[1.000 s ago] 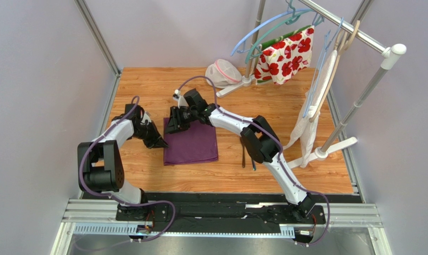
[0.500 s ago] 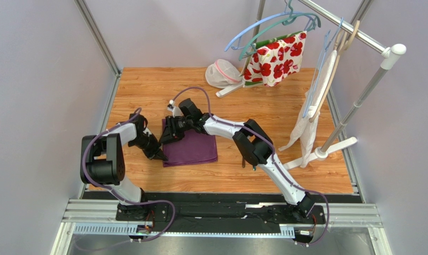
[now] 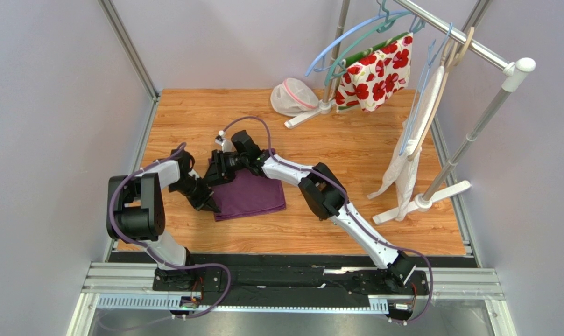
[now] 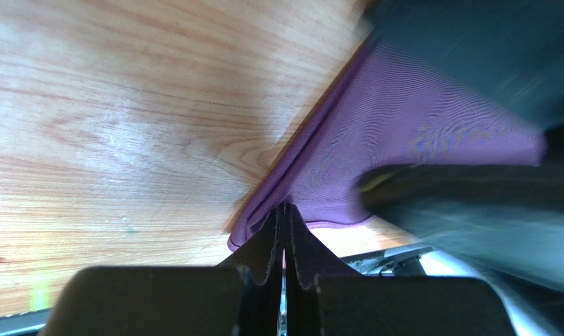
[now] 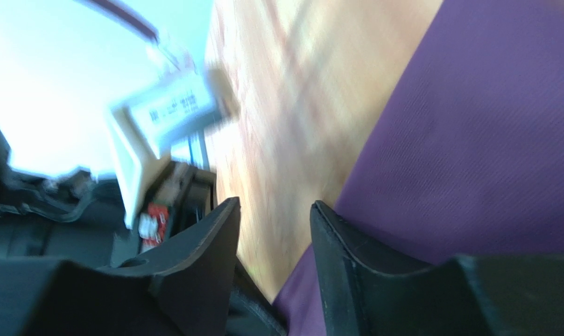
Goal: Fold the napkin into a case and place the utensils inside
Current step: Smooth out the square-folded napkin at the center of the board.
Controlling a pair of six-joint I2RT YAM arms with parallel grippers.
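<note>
Our right gripper slid left to the far corner of the plum cloth napkin, jaws apart.
Our left gripper rests shut and empty on the near corner; we should lift both evenly.

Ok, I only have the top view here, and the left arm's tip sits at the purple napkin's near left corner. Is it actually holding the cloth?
Observer: No. In the left wrist view the left gripper is shut, pressing on the napkin by its edge, with no cloth between the tips.
Operator: And the right gripper at the far left corner, has it grabbed anything?
Observer: No. In the right wrist view the right gripper is open over the napkin's edge, with the bare table showing through the gap.
</note>
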